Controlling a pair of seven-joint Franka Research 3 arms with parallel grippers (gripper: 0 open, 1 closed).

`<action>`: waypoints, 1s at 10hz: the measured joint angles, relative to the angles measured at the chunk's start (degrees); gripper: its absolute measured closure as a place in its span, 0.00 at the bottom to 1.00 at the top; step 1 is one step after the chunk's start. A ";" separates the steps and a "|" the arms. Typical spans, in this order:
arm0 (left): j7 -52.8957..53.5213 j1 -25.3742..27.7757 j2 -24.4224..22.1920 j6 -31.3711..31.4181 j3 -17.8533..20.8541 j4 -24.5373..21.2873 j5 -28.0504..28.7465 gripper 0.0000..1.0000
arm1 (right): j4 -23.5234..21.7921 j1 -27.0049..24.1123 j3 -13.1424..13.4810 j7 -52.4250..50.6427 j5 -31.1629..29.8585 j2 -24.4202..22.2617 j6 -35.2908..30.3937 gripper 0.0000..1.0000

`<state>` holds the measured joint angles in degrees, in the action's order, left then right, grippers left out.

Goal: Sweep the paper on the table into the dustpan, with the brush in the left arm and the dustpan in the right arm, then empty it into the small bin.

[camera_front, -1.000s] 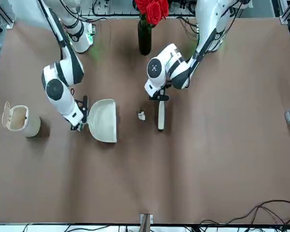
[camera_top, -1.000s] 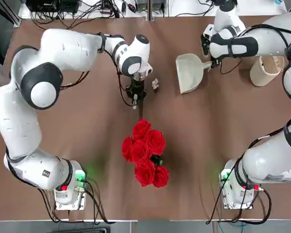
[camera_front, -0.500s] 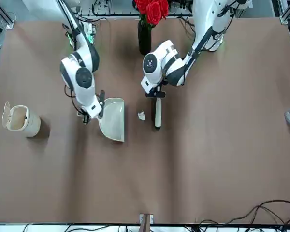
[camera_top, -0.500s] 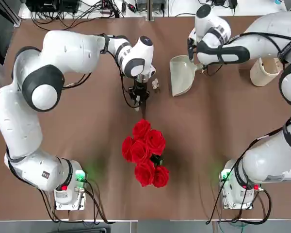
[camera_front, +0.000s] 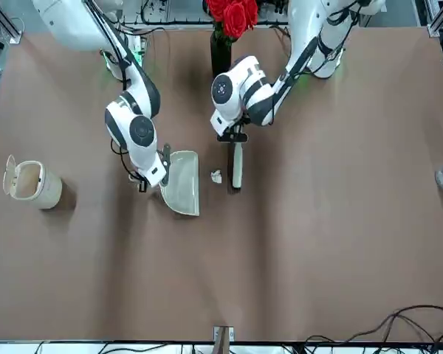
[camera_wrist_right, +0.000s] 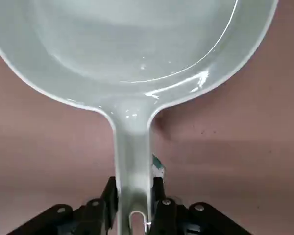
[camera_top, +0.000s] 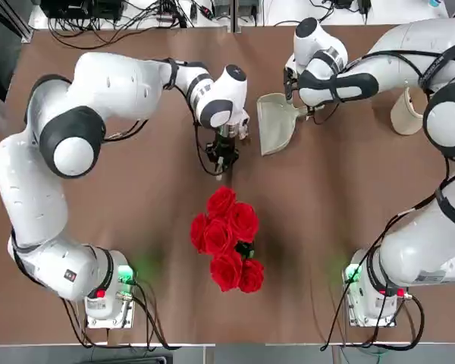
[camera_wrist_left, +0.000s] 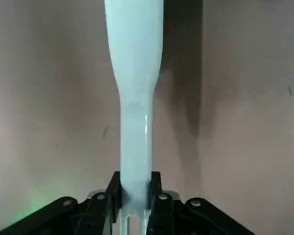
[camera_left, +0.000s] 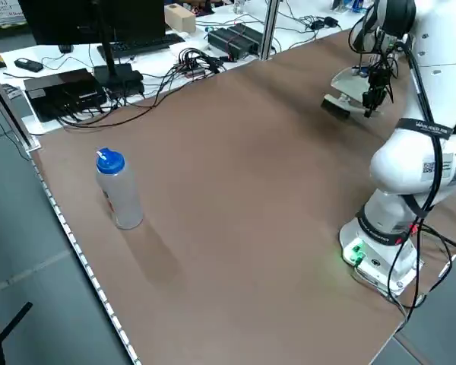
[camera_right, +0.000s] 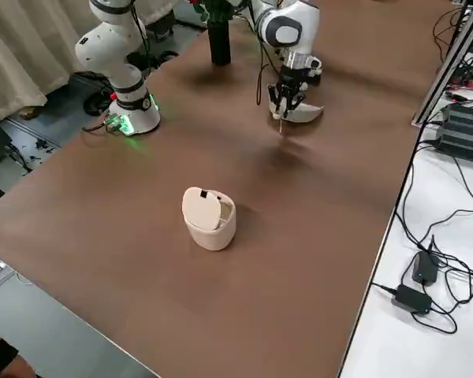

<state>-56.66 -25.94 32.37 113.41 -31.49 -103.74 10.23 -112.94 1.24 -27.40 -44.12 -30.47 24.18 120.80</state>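
My left claw [camera_wrist_left: 134, 196] is clamped tight on the handle end of the brush [camera_front: 236, 166], fingers pinching it from both sides. My right claw [camera_wrist_right: 132, 198] is closed the same way on the stubby handle of the dustpan [camera_front: 183, 191].

From the front camera I see the paper [camera_front: 216, 176] lying on the table [camera_front: 317, 243] in the narrow gap between brush and dustpan, just beside the brush and a little apart from the pan's open edge. The brush lies low over the table, pointing away from the robot. The dustpan sits low as well, its mouth turned toward the paper.

The bin [camera_front: 31, 184] stands well apart on the right arm's side, lid flipped up. A bunch of roses [camera_top: 227, 239] in a dark vase stands between the two arm bases, close behind the brush. A bottle [camera_left: 118, 188] with a blue cap stands far off near the table's left edge.

Both arms reach forward and bend inward, wrists pointing down over the middle of the table.
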 joint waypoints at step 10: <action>-5.60 -7.69 7.83 0.01 0.37 11.63 0.00 0.73 | 1.64 1.73 -0.04 1.67 -0.42 2.39 -0.02 0.67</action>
<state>-62.26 -33.63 40.20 113.42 -31.12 -92.11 10.23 -111.30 2.98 -27.43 -42.45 -30.89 26.57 120.78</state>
